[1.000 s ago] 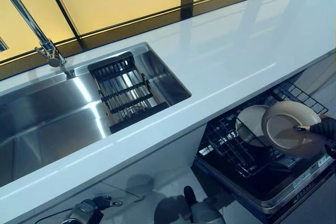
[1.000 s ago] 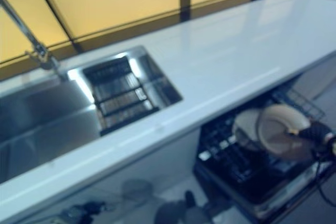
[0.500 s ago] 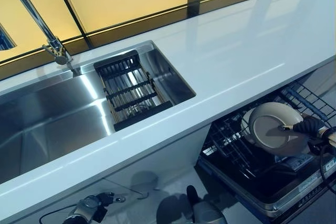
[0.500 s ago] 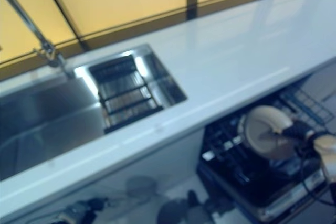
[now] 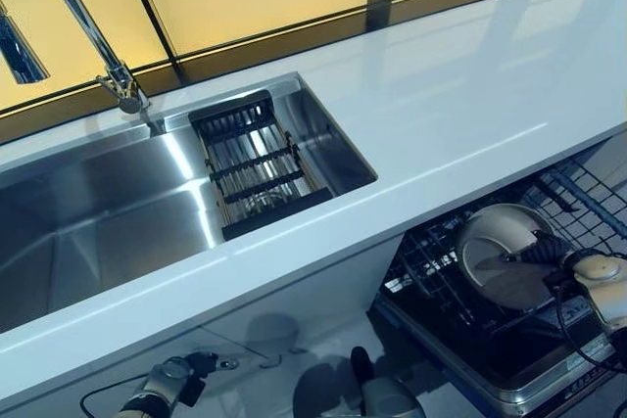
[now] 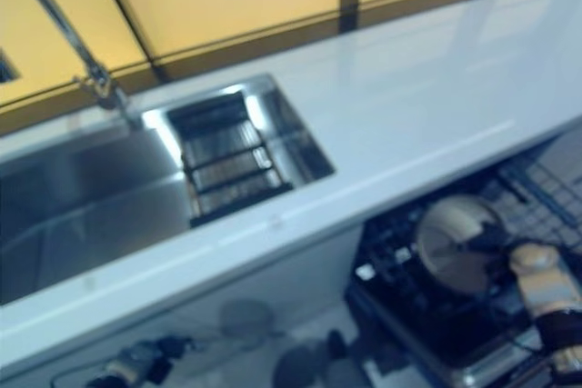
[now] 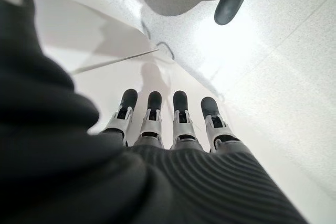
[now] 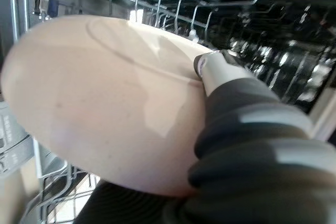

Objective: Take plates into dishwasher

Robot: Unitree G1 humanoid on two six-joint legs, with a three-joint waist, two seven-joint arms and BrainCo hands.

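Plates: one visible, cream plate (image 5: 502, 254), in dishwasher rack (image 5: 431, 271). Sink (image 5: 88, 212): one. Faucet (image 5: 93, 41): one. Sink drain basket (image 5: 257, 165): one. Countertop (image 5: 460, 95): one. Hands: right hand (image 5: 545, 251), left hand (image 7: 173, 124).

Cream plate (image 5: 502, 254) upright in dishwasher rack (image 5: 431, 266)

The left hand (image 7: 168, 129) hangs over a pale speckled floor (image 7: 273, 51), its dark-tipped fingers (image 7: 180, 109) straight in a row, holding nothing. A flat white panel (image 7: 84, 40) lies at eleven o'clock of them.
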